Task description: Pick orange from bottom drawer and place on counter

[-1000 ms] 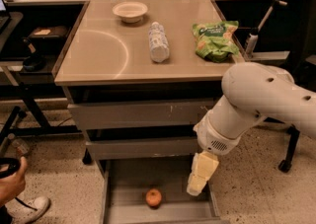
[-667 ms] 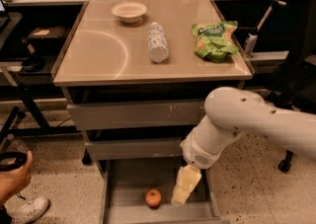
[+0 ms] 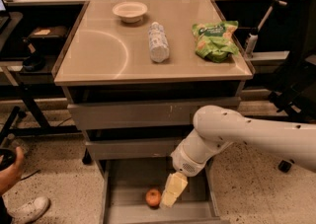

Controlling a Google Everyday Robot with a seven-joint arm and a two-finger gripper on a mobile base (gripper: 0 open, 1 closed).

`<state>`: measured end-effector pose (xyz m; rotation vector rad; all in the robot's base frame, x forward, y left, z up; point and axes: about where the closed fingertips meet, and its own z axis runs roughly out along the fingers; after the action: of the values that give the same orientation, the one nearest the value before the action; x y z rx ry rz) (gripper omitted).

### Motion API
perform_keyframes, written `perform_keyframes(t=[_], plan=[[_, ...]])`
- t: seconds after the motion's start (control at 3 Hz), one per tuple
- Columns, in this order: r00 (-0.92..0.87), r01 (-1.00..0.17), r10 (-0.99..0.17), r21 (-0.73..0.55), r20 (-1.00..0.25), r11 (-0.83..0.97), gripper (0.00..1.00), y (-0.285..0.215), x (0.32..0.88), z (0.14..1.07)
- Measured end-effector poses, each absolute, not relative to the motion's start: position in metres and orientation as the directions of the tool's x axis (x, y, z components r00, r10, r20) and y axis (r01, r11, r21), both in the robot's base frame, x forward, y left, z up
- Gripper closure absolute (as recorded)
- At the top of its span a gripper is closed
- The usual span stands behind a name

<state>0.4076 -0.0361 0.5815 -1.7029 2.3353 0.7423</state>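
Note:
The orange lies on the grey floor of the open bottom drawer, near its front. My white arm comes in from the right and reaches down into the drawer. The cream-coloured gripper points downward just right of the orange, almost touching it. The beige counter with its curved arc mark is above, on top of the cabinet.
On the counter stand a white bowl, a plastic bottle lying on its side and a green chip bag. Two shallower closed drawers are above the open one. A person's hand and shoe are at lower left.
The arm has swung left and lower into the bottom drawer, bringing the gripper from the drawer's right side to right next to the orange. The orange has not moved.

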Motion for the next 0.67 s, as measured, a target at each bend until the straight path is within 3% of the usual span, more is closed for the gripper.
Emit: perform_keyframes(t=[0.67], plan=[[-0.453,-0.887,-0.742,0.333,-0.495,0.319,0.0,-0.036,0.448,0.509]])
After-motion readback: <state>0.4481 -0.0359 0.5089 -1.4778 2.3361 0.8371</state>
